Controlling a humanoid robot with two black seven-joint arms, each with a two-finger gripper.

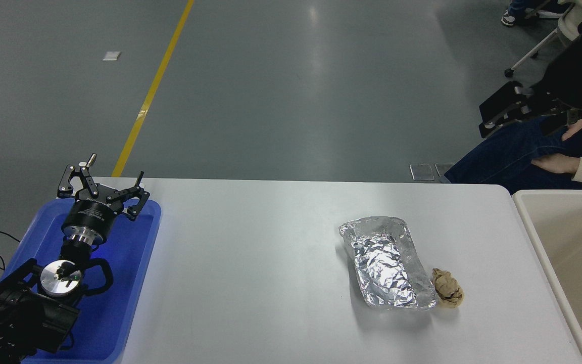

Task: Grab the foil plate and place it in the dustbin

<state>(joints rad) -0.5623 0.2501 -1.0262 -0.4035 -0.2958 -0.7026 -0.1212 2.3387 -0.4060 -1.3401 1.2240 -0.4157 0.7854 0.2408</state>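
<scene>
Desk (271, 242): I saw a white top with rounded far corners.
Foil plate (387, 263): it lay right of centre, crinkled, long axis running near to far.
Paper ball (447, 288): small, brown, crumpled, I saw it touching the plate's near right corner.
Blue tray (142, 263): flat on the desk's left end, at its edge.
Dustbin (533, 242): I found its rim just beside the desk's right edge.
</scene>
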